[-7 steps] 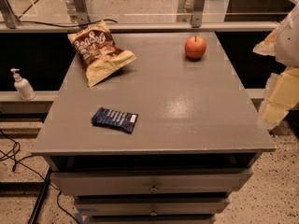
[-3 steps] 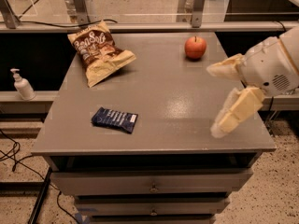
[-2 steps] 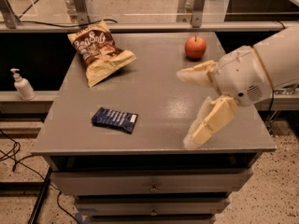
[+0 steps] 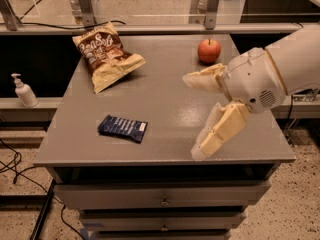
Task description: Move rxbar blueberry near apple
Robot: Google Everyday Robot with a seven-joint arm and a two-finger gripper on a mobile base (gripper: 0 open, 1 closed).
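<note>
Step in hand: reach for the flat dark navy-blue rxbar blueberry (image 4: 122, 128) in its crimped wrapper. Judged early in the task, since the bar is not yet grasped.
Tool state: the cream two-finger tool (image 4: 190, 117) on the white arm is spread wide and empty. It appears to touch nothing.
Tool place: above the front right part of the grey flat-topped surface (image 4: 165, 96).
Bar place: lying flat on the surface to the tool's left in the camera view, apart from it and near the front edge, with its long side slightly slanted.
Goal place: the small round red-orange apple (image 4: 209, 50) stands behind the tool, near its rear finger, by the back right of the surface.
Other items: the tan and brown crinkled chip bag (image 4: 105, 54) lies well to the tool's left and behind it. The white soap dispenser (image 4: 22, 90) stands off the surface, farther left.
Approach advice: carry the tool left over the bar, turn the jaws across the short width, and come down until the fingers meet the surface before closing.
Grasp note: a thin wrapper is likely to slide, so a centred, low pinch is judged best.
Placement advice: set the bar down just beside the apple without nudging it, since a round fruit would likely roll.
</note>
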